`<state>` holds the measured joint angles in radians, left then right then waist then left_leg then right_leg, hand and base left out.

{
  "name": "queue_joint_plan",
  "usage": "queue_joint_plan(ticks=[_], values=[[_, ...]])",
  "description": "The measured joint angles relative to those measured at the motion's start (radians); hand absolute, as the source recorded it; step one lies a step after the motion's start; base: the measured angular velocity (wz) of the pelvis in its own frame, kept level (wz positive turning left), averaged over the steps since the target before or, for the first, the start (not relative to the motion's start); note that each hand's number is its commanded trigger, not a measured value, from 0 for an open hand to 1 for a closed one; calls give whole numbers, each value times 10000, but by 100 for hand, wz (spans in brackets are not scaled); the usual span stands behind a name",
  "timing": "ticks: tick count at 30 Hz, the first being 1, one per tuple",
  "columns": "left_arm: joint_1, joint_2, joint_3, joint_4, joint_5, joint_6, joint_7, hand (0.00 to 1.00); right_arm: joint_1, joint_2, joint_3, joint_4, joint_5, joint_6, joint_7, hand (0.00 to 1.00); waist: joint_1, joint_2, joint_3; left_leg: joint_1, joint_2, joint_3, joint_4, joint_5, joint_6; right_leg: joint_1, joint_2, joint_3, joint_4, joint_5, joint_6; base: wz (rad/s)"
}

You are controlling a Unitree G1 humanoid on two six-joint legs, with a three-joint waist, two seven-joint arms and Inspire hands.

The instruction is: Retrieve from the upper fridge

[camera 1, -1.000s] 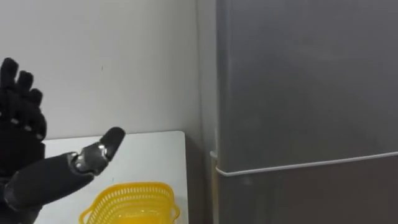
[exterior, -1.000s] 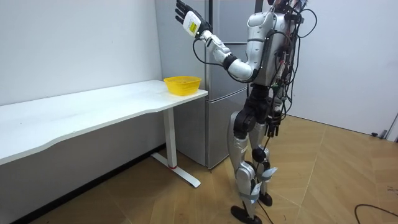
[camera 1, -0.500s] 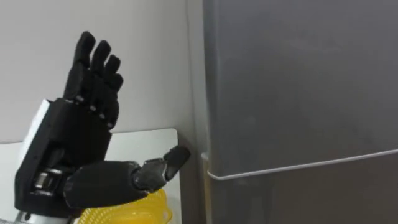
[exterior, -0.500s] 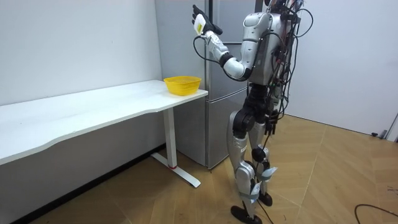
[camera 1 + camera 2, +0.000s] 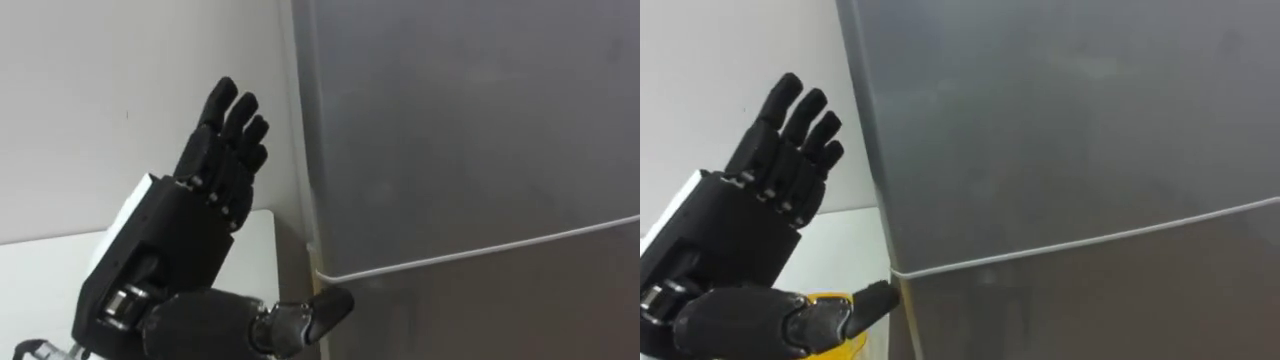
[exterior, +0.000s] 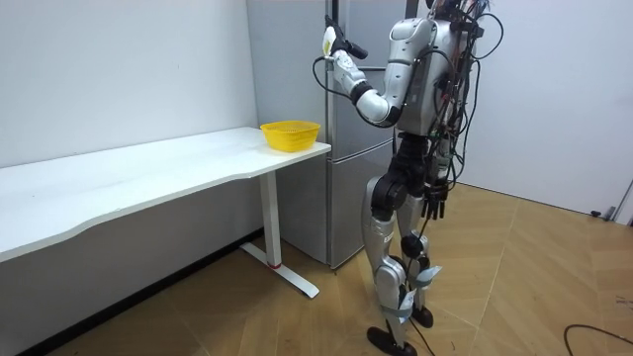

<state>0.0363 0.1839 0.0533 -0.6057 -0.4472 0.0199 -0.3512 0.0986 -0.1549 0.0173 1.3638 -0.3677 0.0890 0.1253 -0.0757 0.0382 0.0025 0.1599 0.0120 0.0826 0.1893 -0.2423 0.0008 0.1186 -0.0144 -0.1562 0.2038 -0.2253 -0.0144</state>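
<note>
A tall grey fridge stands before me, its upper door (image 5: pixel 470 130) shut above a thin seam (image 5: pixel 480 255) and the lower door (image 5: pixel 500 315). My left hand (image 5: pixel 190 250) is raised, open, fingers straight and thumb spread, close beside the upper door's left edge; whether it touches the edge I cannot tell. In the room view I stand upright facing the fridge (image 6: pixel 287 79) with that left hand (image 6: pixel 334 42) up at shoulder height. My right hand (image 6: pixel 432 203) hangs by my hip. No handle shows on the door, and what is inside the fridge is hidden.
A white table (image 6: pixel 148 168) runs along the wall on my left, up to the fridge's side. A yellow mesh basket (image 6: pixel 291 133) sits on its end nearest the fridge, partly behind my thumb in the right eye view. Wooden floor lies open behind me.
My left hand has moved right, from over the table to the upper door's left edge. The eye view has shifted a little, hiding the basket behind the hand.
</note>
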Motion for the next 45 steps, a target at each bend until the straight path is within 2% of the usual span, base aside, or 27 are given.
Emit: queue_joint_plan(ticks=[12,20,21,22,23,24,29,30,31,32,45], values=[[0,2,-192,49,-6,242,-915,0,-20,-51,23,-3,1,0,13,0,-9,44,-12,68,93,33,-17,0,0,13,7,136,2,18,-30,-3],[2,27,-215,67,-4,248,-1018,0,-16,-60,92,-40,7,3,-32,0,-3,46,-9,76,107,121,-19,0,-1,32,3,142,8,23,-38,0],[2,28,-218,72,-4,249,-1037,12,-22,-60,102,-42,5,3,-40,0,-5,45,-8,77,106,123,-20,0,-1,36,1,142,10,23,-38,0],[2,28,-220,88,-3,249,-1060,61,-26,-60,105,-42,4,4,-47,0,-6,43,-7,77,106,123,-20,0,-1,41,1,143,12,23,-37,0],[2,28,-219,100,-3,249,-1080,61,-25,-60,105,-41,4,5,-49,0,-6,41,-6,76,106,123,-21,0,-1,46,1,144,12,23,-37,0],[2,28,-217,135,-3,249,-1116,100,-22,-60,107,-41,4,7,-52,0,-5,36,-3,76,106,123,-22,0,-1,56,-1,144,12,23,-37,0],[1,26,-100,274,-3,249,-1071,100,-19,-60,126,-38,4,12,-74,0,5,23,7,77,102,123,-22,0,-1,69,-1,144,8,22,-37,0],[1,26,59,308,-4,249,-940,92,-20,-60,124,-32,4,15,-84,0,8,20,9,76,99,122,-22,0,-1,69,-1,142,4,22,-37,0],[1,21,127,308,-37,242,-915,60,-18,-59,123,-26,4,16,-101,0,14,11,15,75,97,119,-22,0,-1,72,-1,139,1,22,-36,0],[1,8,160,309,-103,240,-884,0,-19,-59,123,-26,4,16,-109,0,21,7,17,75,98,118,-22,0,-1,73,-1,137,1,22,-35,0],[6,42,-98,301,-232,247,-1198,0,-30,-57,122,-20,5,6,-135,0,10,8,28,73,88,118,-22,0,-1,80,-5,144,5,27,-24,0]])
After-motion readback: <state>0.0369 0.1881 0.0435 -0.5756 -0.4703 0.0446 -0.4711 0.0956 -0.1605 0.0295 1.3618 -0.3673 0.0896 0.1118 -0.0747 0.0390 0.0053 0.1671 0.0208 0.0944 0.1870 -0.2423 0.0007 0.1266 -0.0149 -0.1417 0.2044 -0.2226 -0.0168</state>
